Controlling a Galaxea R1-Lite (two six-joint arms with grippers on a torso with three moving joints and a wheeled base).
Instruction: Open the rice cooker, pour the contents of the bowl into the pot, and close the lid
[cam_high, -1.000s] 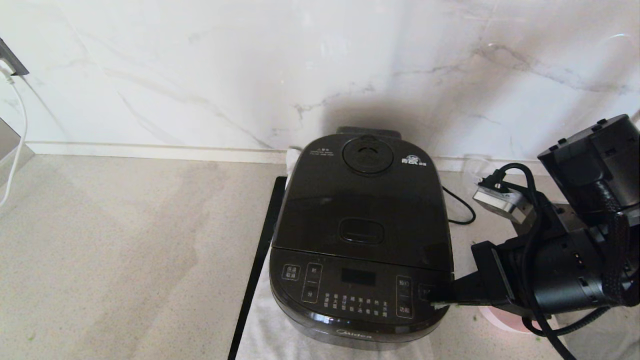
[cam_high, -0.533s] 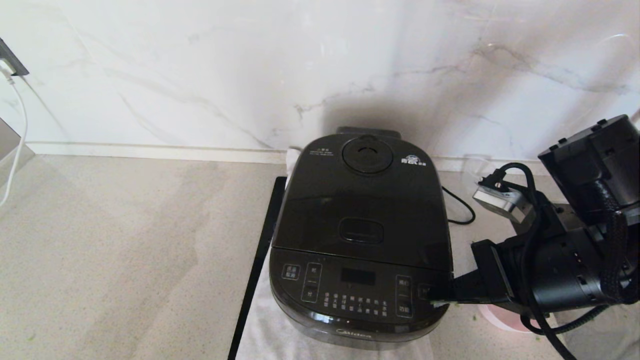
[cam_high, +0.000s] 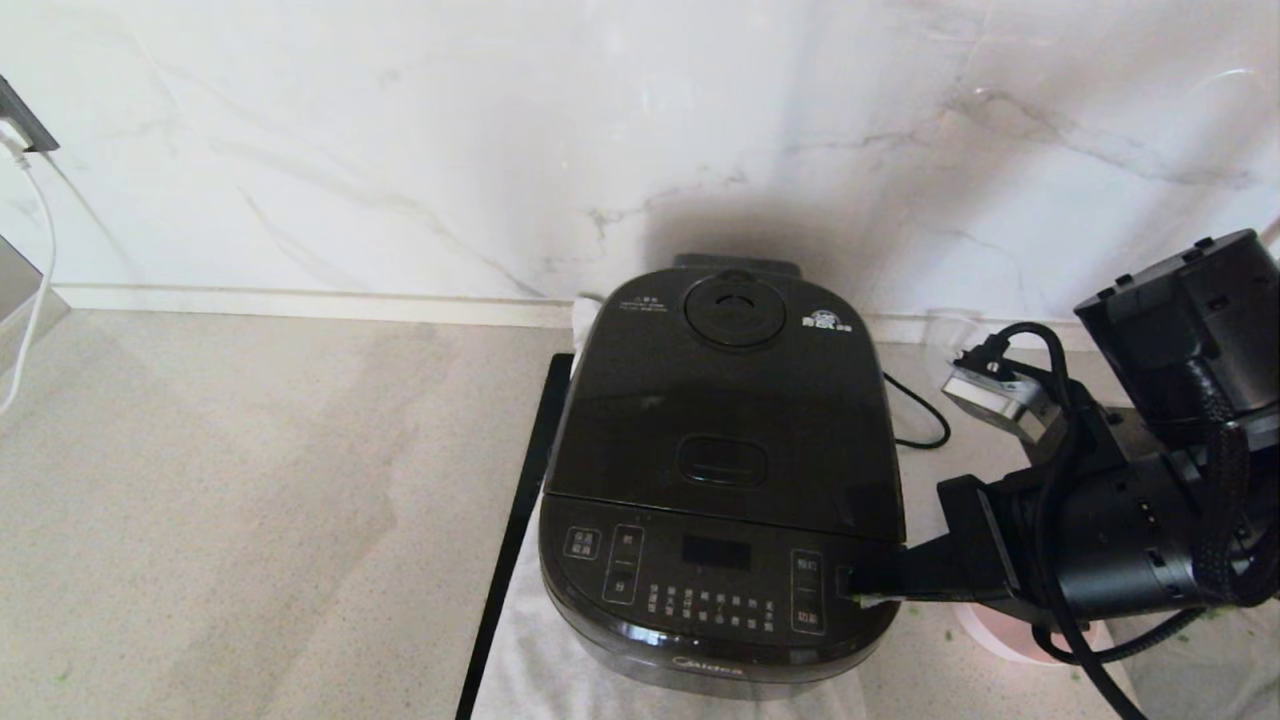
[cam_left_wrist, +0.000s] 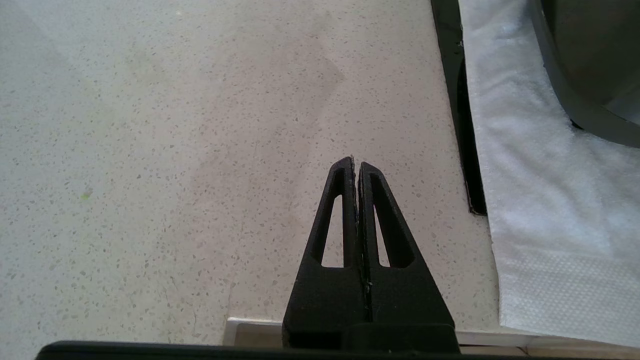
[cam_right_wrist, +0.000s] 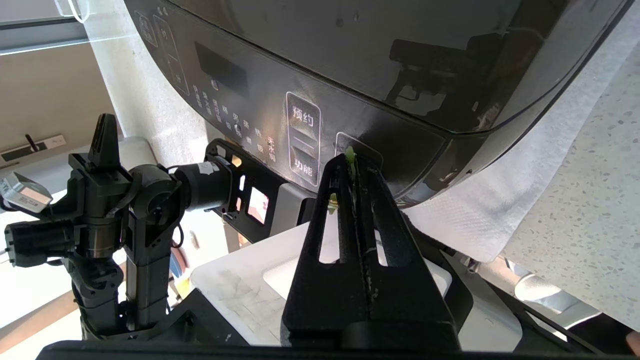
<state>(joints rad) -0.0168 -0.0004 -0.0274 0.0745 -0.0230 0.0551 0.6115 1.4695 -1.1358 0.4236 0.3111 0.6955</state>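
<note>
Three views on my screens, taken in turn, with the rice cooker as my landmark.

Head view, cooker: the rice cooker (cam_high: 722, 470) sits on a white cloth (cam_high: 540, 660) on the speckled counter (cam_high: 250, 500), close to the marble wall.
Head view, lid: the lid (cam_high: 725, 400) is down and closed, its round steam vent toward the wall and its oblong latch button nearer the front panel.
Head view, right gripper: I see the right gripper (cam_high: 862, 590) lying roughly level, its tip at the right end of the cooker's front button panel.
Head view, bowl: the bowl (cam_high: 1005, 640) stands on the counter to the right of the cooker's front corner, mostly hidden under my right arm; I cannot see into it.
Head view, cable: a black cable (cam_high: 915, 415) loops on the counter just right of the cooker.

Left wrist view, left gripper: the left gripper (cam_left_wrist: 356, 167) hangs over bare counter, apart from the cooker, fingers pressed together with nothing between them.
Left wrist view, cloth: the cloth's edge and a curve of the cooker's base show to one side.

Right wrist view, right gripper: fingers pressed together, holding nothing, tip at a panel button beside the two labelled keys; I cannot tell whether it touches.
Right wrist view, green bits: a few green bits (cam_right_wrist: 350, 152) cling to the fingertips.
</note>
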